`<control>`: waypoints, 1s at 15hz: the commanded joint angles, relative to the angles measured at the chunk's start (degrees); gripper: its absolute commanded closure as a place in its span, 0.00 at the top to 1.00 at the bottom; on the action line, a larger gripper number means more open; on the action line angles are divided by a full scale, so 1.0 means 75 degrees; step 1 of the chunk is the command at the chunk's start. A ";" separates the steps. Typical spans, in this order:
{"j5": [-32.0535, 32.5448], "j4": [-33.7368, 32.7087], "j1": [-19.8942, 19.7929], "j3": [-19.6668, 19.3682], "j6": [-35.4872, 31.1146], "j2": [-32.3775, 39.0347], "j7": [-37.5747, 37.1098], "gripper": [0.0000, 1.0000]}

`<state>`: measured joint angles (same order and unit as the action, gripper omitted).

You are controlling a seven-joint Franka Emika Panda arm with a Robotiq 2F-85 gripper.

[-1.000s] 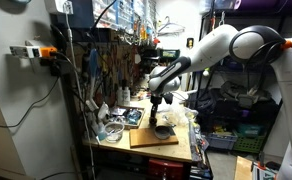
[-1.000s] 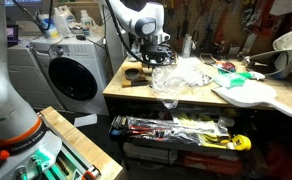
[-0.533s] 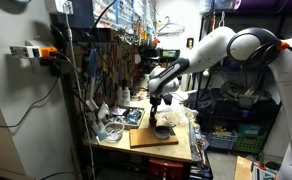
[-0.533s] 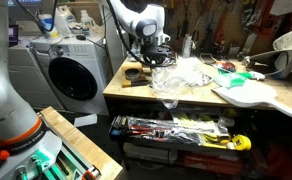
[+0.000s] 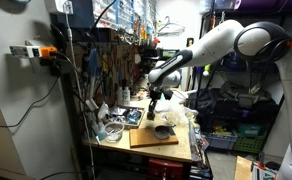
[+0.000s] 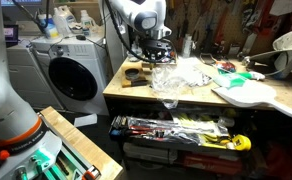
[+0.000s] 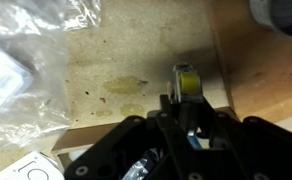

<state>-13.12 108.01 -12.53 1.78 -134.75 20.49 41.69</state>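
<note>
Workbench (image 7: 136, 60) of pale speckled chipboard, in a crowded workshop.

Nearest, at lower centre of the wrist view: gripper (image 7: 186, 103), fingers drawn close and apparently clamped on a small yellow-tipped piece (image 7: 187, 82). The piece sticks out past the tips and is held above the bench, just left of the wooden board (image 7: 256, 70). It is too small to identify.

Judged light, stiff and narrow. It looks smooth and could twist or slip between the pads. Best held low on its body and square.

- Left of it, upper left of the wrist view: crinkled plastic bag (image 7: 26, 50), soft and likely to snag.
- Upper right corner: dark dish (image 7: 281, 12), seemingly on the board.

In both exterior views the gripper (image 5: 156, 100) (image 6: 158, 58) hangs over the bench. The dish (image 5: 163, 130) and the board (image 5: 151, 140) lie just below it, with plastic heaped close beside (image 6: 186, 72).

- Farther off: washing machine (image 6: 71, 72) at centre left.
- Farther still: tool wall (image 5: 111, 55) behind the bench.
</note>
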 commanded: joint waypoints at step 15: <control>-0.3271 -0.1406 -0.0005 0.0116 0.4405 0.0891 0.1035 0.07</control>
<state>-37.43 100.39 -13.45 3.23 -103.46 23.56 48.92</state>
